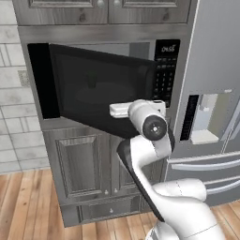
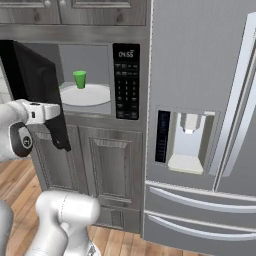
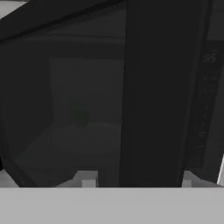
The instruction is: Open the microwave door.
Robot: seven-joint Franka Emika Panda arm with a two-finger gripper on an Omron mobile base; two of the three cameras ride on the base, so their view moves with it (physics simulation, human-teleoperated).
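The microwave door (image 1: pixel 101 86) is a glossy black panel hinged at the left, standing swung well out from the microwave (image 2: pixel 126 80). Its edge (image 2: pixel 37 75) faces the right base camera. My gripper (image 3: pixel 138 180) is at the door's free edge, open, with the long black bar handle (image 3: pixel 153 105) standing between its fingertips (image 3: pixel 87 179). The right fingertip sits close to the bar and the left one stands apart from it. My white hand (image 2: pixel 42 112) reaches to the door's free edge. Inside the grey cavity a green cup (image 2: pixel 79 79) stands on a white turntable (image 2: pixel 90 96).
A grey fridge (image 2: pixel 200 100) with a dispenser (image 2: pixel 185 142) stands right of the microwave. Grey wood-grain cabinet doors (image 1: pixel 79 164) are below it and more are above (image 1: pixel 70 11). A tiled wall (image 1: pixel 11 108) is at the left, with wooden floor (image 1: pixel 23 201) below.
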